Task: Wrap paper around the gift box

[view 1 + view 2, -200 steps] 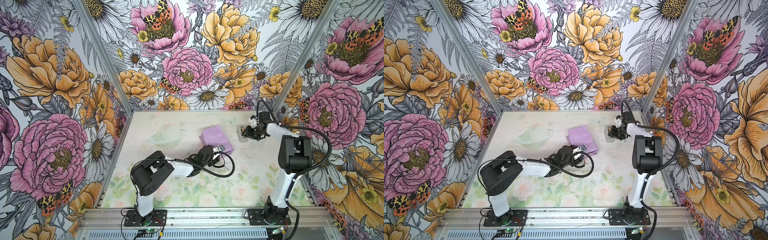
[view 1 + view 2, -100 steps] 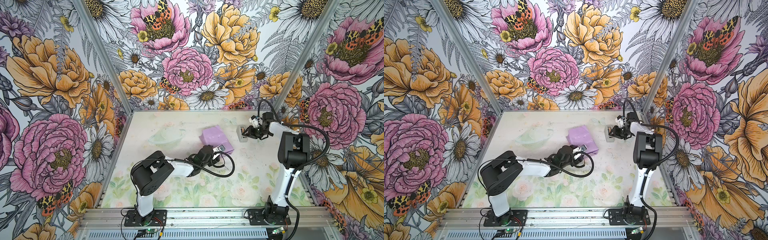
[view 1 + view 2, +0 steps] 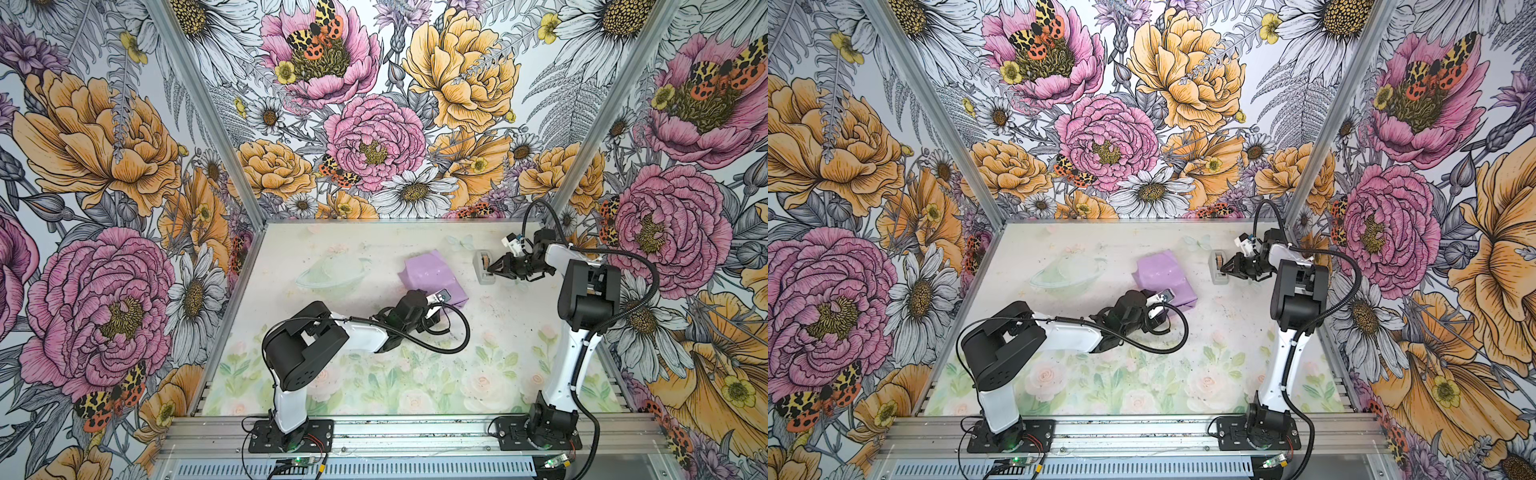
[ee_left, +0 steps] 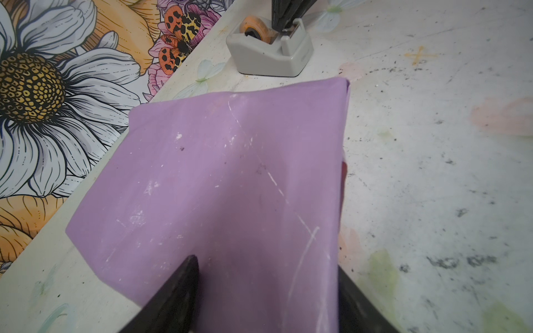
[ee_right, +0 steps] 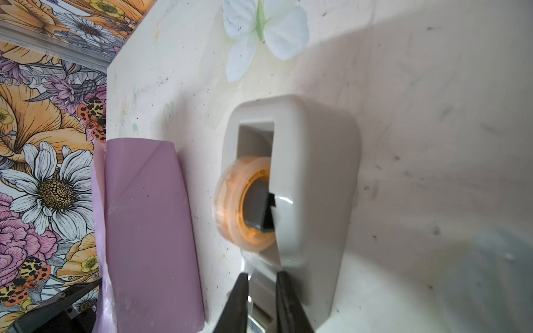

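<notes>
We are holding the left gripper's [image 4: 265, 263] jaws part open around the near end of the paper [image 4: 216, 173], which is lying mid-worktop [image 3: 498, 332], folded lilac-side out into a parcel. The right gripper's [image 5: 262, 276] jaws are standing narrowly apart, straddling clear tape [image 5: 259, 266] at the tape dispenser [image 5: 317, 173] just beside it.

Bright, even light; soft shadows; wrist views blur and distort nearby.

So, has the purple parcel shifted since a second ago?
No. The parcel lies just as far from the table's back edge and the tape dispenser.
</notes>
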Available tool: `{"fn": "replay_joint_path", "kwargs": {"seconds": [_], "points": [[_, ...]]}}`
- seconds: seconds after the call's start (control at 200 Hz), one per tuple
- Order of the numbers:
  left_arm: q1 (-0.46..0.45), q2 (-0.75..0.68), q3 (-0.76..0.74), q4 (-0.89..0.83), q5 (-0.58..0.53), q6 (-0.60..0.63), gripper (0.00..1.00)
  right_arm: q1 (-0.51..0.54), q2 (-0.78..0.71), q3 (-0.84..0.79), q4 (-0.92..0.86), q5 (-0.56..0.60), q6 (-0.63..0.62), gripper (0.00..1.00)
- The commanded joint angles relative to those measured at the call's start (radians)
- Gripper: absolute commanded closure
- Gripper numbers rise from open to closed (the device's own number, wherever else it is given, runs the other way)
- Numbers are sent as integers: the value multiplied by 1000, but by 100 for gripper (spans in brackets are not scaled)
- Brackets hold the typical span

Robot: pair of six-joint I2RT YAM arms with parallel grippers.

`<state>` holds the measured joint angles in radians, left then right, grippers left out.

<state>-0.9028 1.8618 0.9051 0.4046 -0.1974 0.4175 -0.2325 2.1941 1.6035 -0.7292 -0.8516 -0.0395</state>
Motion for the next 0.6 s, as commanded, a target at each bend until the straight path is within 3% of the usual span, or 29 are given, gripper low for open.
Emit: {"fn": "replay_joint_path", "kwargs": {"seconds": [0.0,0.595], "points": [[16,51,-9,-127,34,-32,34,6,20,22,-22,-40,-22,80],[17,55,-6,-129,36,-30,34,4,72,81,-94,-31,-68,76]]}}
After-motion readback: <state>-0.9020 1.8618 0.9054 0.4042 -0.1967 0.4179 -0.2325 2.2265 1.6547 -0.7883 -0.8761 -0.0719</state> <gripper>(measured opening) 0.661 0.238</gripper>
